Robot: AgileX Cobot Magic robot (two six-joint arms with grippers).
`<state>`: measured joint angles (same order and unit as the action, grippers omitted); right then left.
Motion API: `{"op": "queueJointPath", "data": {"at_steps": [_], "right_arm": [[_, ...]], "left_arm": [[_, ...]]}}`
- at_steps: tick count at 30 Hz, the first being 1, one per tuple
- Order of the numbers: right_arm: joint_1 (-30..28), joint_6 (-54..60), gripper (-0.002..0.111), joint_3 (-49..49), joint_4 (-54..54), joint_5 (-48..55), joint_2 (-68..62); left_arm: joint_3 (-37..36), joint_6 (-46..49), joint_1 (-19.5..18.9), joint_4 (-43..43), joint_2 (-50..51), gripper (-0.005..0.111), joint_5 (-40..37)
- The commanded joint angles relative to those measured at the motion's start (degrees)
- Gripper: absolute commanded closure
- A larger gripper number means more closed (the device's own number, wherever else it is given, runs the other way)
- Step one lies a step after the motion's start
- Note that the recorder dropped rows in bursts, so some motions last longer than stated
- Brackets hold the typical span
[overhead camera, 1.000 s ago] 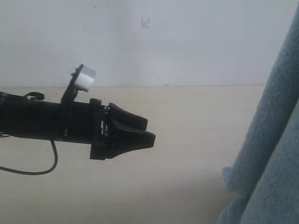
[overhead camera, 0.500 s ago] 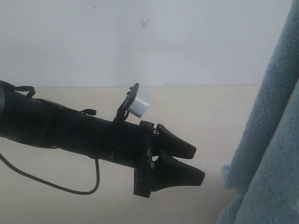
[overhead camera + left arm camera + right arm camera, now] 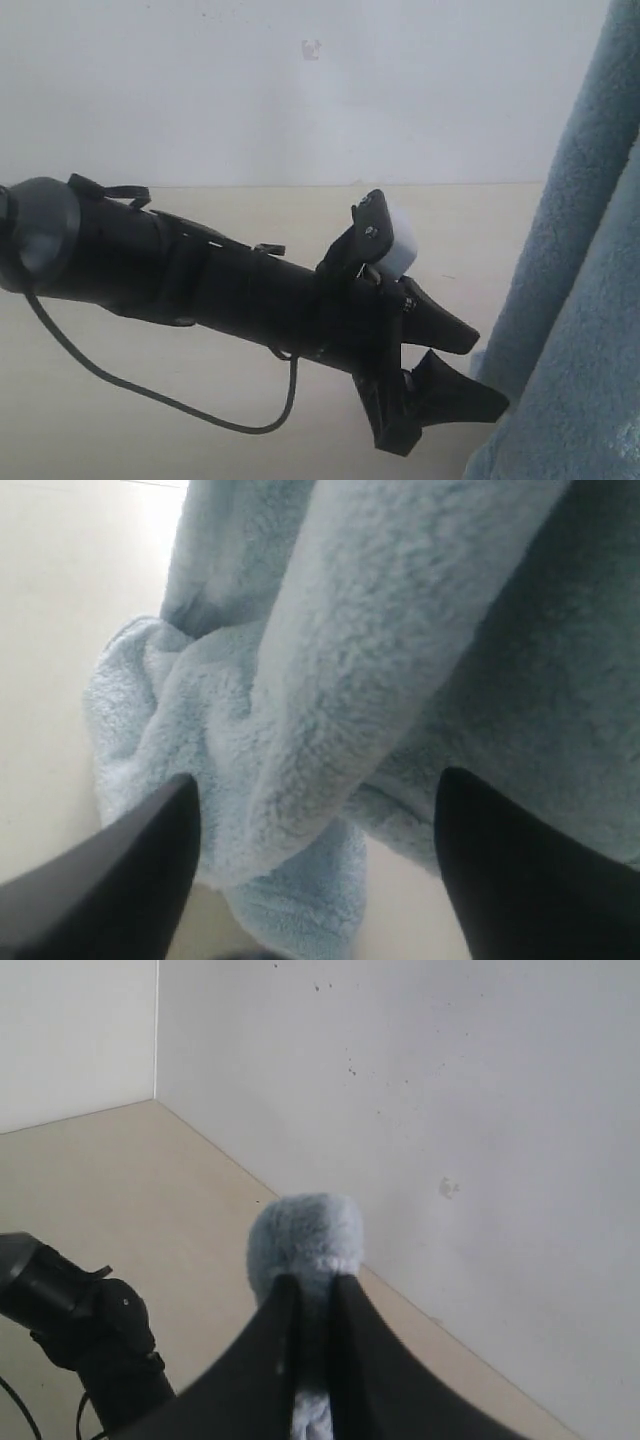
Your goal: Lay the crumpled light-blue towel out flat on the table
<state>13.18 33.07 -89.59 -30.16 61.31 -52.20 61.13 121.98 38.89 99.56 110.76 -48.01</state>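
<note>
Towel (image 3: pixel 585 330) hangs from the right pincer (image 3: pixel 312 1295), which is clamped on a fold above the desk (image 3: pixel 120 440). Left pincer (image 3: pixel 488 372), wide, straddles a thick bunch; closing here may seize several layers, leaving the cloth doubled.

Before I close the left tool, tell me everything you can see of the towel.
The towel is pale-blue fluffy terry, lifted and hanging in thick, steep folds, its lower end bunched near the table. The right tool is shut on a pinch of it, a tuft poking past the tips. The open left tool straddles one fold. No label shows.
</note>
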Motion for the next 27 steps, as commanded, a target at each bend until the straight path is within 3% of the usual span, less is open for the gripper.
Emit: {"op": "queueJointPath", "data": {"at_steps": [1, 5, 8, 9, 12, 13, 17, 18, 21, 24, 27], "right_arm": [[-0.02, 0.69, 0.100, -0.50, -0.85, -0.23, -0.01], [-0.02, 0.69, 0.100, -0.50, -1.02, 0.05, -0.01], [-0.02, 0.69, 0.100, -0.50, -1.80, 0.17, -0.01], [-0.02, 0.69, 0.100, -0.50, -2.04, 0.17, -0.01], [-0.02, 0.78, 0.100, -0.50, -2.34, 0.17, -0.01], [-0.02, 0.78, 0.100, -0.50, -2.32, 0.28, -0.01], [-0.02, -0.10, 0.100, -0.50, 1.79, 0.78, -0.01], [-0.02, -1.92, 0.100, -0.50, 6.58, 0.78, -0.01], [-0.02, -9.50, 0.100, -0.50, 19.85, 0.82, -0.01], [-0.02, -13.07, 0.100, -0.38, 25.39, 0.82, -0.01], [-0.02, -13.60, 0.100, -0.38, 25.70, 0.93, -0.34]], "left_arm": [[2.28, -0.07, 0.44, 0.39, 2.13, 0.043, 0.47], [5.26, -0.38, 1.03, 0.39, 3.66, 0.048, 0.23], [7.83, -0.38, 1.62, 0.39, 4.63, 0.060, 0.53], [8.59, -0.38, 1.77, 0.39, 5.11, 0.065, 0.68], [9.41, -3.03, 1.65, 0.39, 5.59, 0.100, 4.37], [9.41, -4.31, 1.36, 0.39, 5.30, 0.103, 5.26], [9.41, -19.12, -2.59, -18.09, -0.29, 0.103, 10.64], [9.41, -27.42, -4.73, -27.56, -3.50, 0.103, 13.40], [9.41, -43.01, -10.20, -43.68, -11.95, 0.103, 14.56], [9.41, -53.54, -13.55, -53.50, -21.22, 0.103, 13.72], [9.41, -63.24, -13.73, -60.02, -28.77, 0.103, 10.84]]}}
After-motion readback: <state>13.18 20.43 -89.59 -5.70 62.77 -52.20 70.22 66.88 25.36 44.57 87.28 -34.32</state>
